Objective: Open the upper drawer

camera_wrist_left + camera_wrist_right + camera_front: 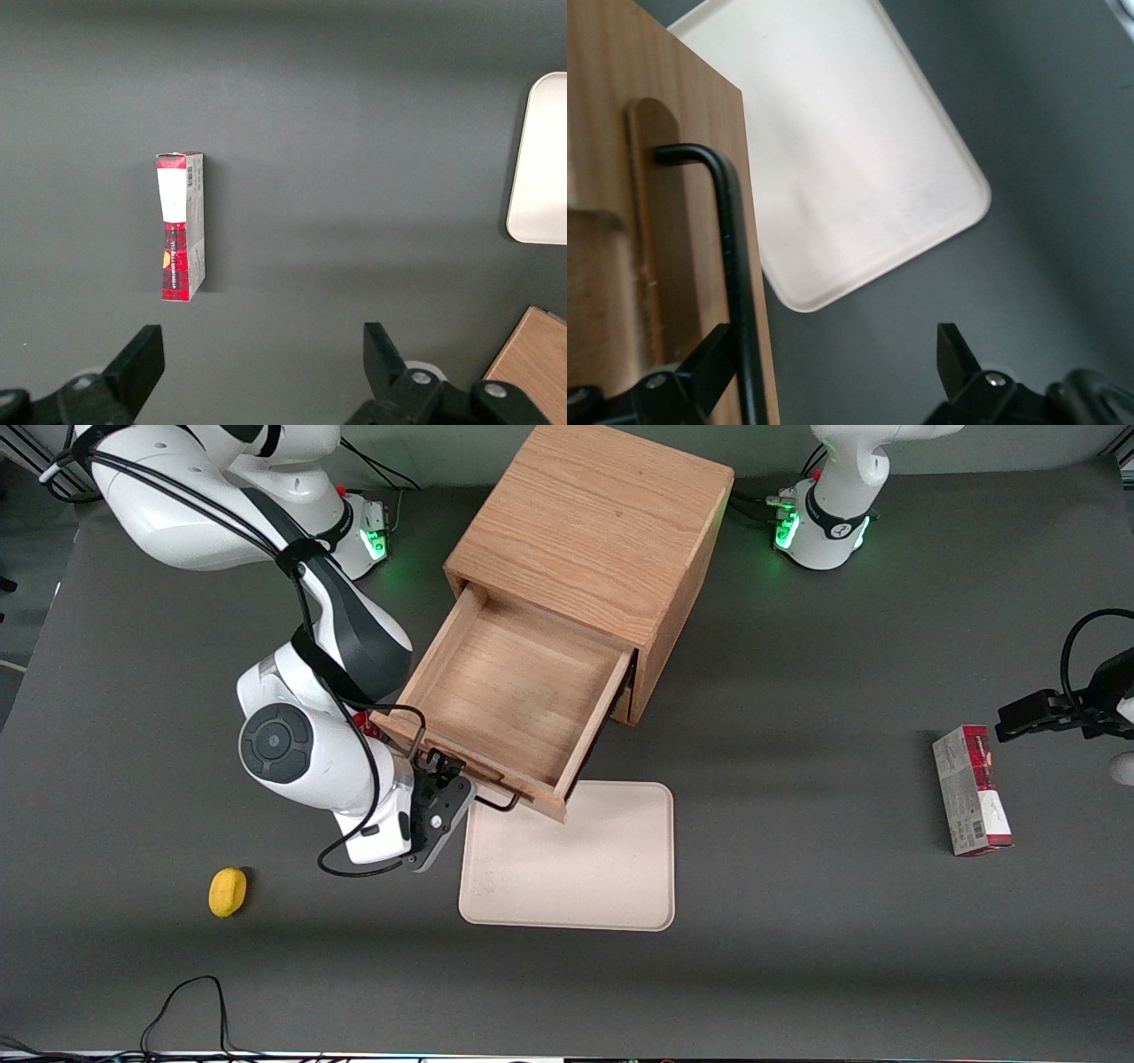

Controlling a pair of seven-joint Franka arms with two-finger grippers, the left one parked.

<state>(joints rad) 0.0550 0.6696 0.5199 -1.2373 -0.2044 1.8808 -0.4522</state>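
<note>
The upper drawer (509, 682) of the light oak cabinet (594, 540) stands pulled far out, its inside bare. Its thin black bar handle (496, 804) runs along the drawer front, on the side nearest the front camera. My right gripper (440, 779) is at the handle's end toward the working arm. In the right wrist view the gripper (833, 341) is open wide. The handle bar (731, 248) stands out from the drawer front (602, 221) and passes close against one finger (713, 354). The other finger (952, 350) is well apart from it, over bare table.
A cream tray (576, 859) lies flat on the table just in front of the open drawer, also in the right wrist view (833, 150). A yellow fruit (228, 891) lies nearer the front camera. A red and white box (970, 788) lies toward the parked arm's end.
</note>
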